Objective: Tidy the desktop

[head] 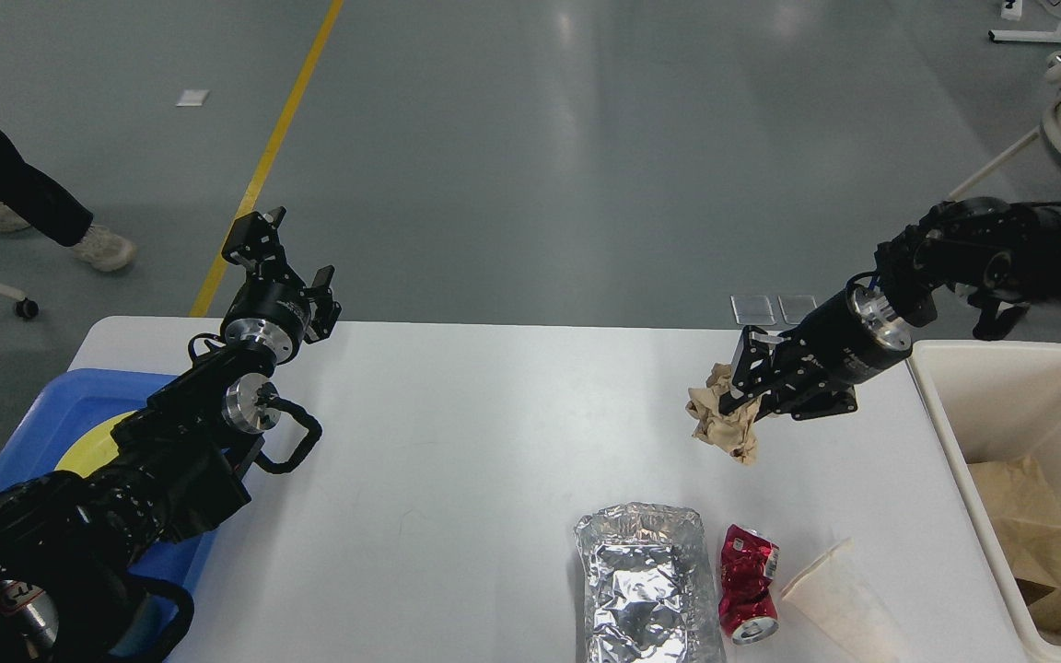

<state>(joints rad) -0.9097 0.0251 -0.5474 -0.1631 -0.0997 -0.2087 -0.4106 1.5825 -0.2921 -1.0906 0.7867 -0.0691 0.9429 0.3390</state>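
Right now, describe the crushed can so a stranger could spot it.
Start at the white desktop and go to its near right edge. The can lies between a foil tray and a tipped paper cup; it alone is red and dented.
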